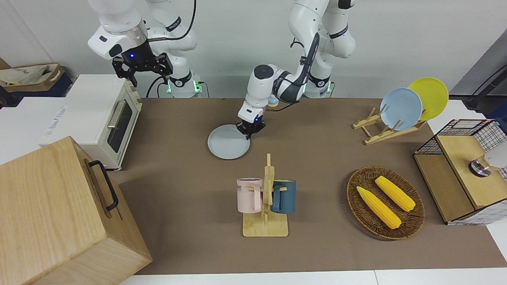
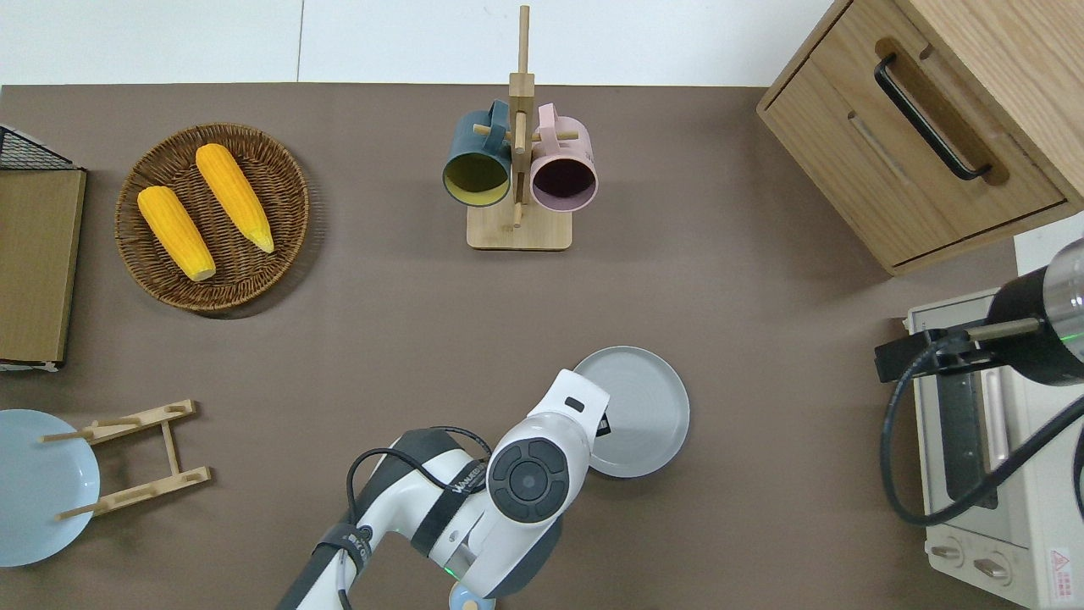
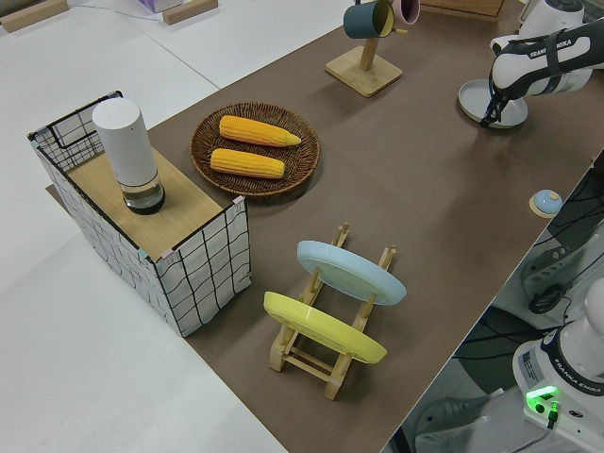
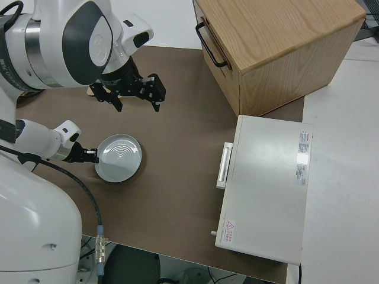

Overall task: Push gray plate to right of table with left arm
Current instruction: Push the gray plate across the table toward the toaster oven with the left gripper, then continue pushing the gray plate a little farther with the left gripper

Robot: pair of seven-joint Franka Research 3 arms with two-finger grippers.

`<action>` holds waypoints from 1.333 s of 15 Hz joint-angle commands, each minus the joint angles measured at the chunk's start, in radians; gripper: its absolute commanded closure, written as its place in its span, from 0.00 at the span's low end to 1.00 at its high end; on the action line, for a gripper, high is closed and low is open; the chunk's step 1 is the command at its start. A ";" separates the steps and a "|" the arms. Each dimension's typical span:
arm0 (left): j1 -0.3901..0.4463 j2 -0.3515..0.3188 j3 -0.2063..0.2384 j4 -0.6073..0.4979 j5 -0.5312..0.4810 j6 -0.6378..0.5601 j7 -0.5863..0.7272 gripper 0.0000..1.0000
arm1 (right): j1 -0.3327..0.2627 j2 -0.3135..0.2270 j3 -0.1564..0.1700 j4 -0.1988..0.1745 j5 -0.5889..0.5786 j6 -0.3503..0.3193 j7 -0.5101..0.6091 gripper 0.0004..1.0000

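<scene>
Brown-covered desk [image 2: 745, 381] w/ white edges carries everything. Biggest item: oak drawer cabinet [image 2: 931, 127] w/ black handle at the right arm's end, farthest from robots; beside it, nearer the robots, a cream toaster oven [image 2: 991, 457] w/ a red warning sticker on its corner, text too small to read. At the left arm's end: wire-grid box w/ wooden top [image 1: 463, 174], wicker basket [image 2: 212, 216] holding two corn cobs [image 2: 203, 212], and a wooden rack [image 1: 386, 128] w/ a sky-blue plate [image 1: 401, 109] and a yellow plate [image 1: 429, 97] leaning in it. Mug tree [image 2: 518, 169] w/ teal + pink mugs sits at 11 o'clock from the gray plate [image 2: 644, 415] in the overhead view; pink mug shows letters "ME". Gray plate lies flat mid-desk, somewhat toward the right arm's end. Left arm [image 2: 474, 508], marked "FRANKA", reaches low; left end effector [image 1: 251, 128] sits at the plate's rim on the left-arm side, touching or just beside it; pressed together. Right end effector [image 1: 142, 67] spread wide, arm parked.
</scene>
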 commanded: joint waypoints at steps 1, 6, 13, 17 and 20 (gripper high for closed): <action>-0.053 0.087 0.001 0.089 -0.001 0.004 -0.079 1.00 | -0.019 -0.002 0.016 0.009 0.004 -0.016 0.013 0.02; -0.091 0.150 0.001 0.177 0.002 0.001 -0.142 1.00 | -0.020 -0.002 0.016 0.009 0.004 -0.016 0.013 0.02; -0.111 0.172 0.001 0.215 0.002 -0.001 -0.163 1.00 | -0.019 -0.002 0.016 0.009 0.004 -0.016 0.013 0.02; -0.111 0.168 0.003 0.223 0.002 -0.009 -0.165 0.96 | -0.019 -0.002 0.016 0.009 0.004 -0.016 0.013 0.02; -0.110 0.167 0.004 0.237 0.002 -0.022 -0.165 0.67 | -0.019 -0.002 0.016 0.009 0.004 -0.016 0.013 0.02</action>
